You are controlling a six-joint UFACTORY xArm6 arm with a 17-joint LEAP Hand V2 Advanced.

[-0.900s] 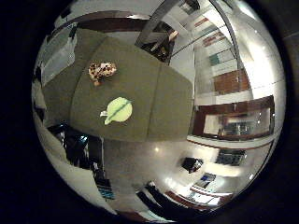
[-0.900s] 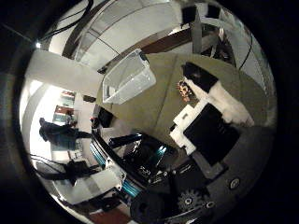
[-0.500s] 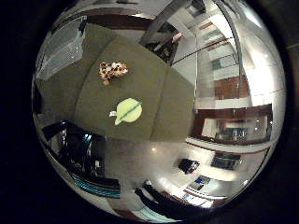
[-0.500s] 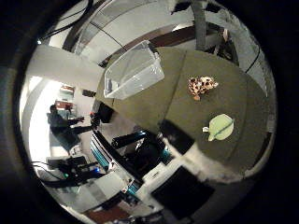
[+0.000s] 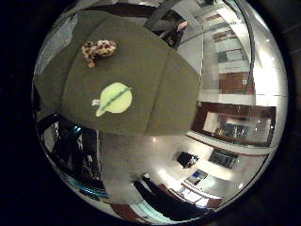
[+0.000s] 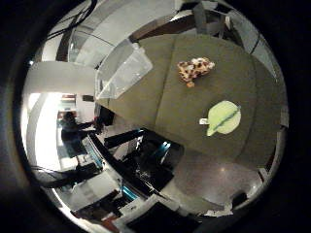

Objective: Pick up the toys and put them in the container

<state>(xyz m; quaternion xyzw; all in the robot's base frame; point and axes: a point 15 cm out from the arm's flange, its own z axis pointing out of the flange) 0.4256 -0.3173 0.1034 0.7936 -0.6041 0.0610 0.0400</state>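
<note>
A spotted brown and cream plush toy [image 6: 195,69] lies on the olive green tabletop [image 6: 167,109]. A pale green round toy [image 6: 222,117] with a darker stripe and a small white tag lies a short way from it, nearer the table's edge. A clear plastic container [image 6: 124,70] stands at the table's far side, beyond the spotted toy. Both toys also show in the little finger side view: the spotted toy [image 5: 99,48] and the green toy [image 5: 114,98]. Everything looks small, so my palm is well above the table. Of my hand [image 6: 155,216] only a white and dark piece shows at the rim.
The table's edge [image 5: 155,134] drops to a glossy floor. Dark frames and equipment [image 6: 146,160] stand beside the table below the container's side. Walls and doors lie further off.
Both views have shifted, so the camera moved. The hand's white and black parts that filled much of the thumb side view have slid out to its rim. Toys and container stay put.
</note>
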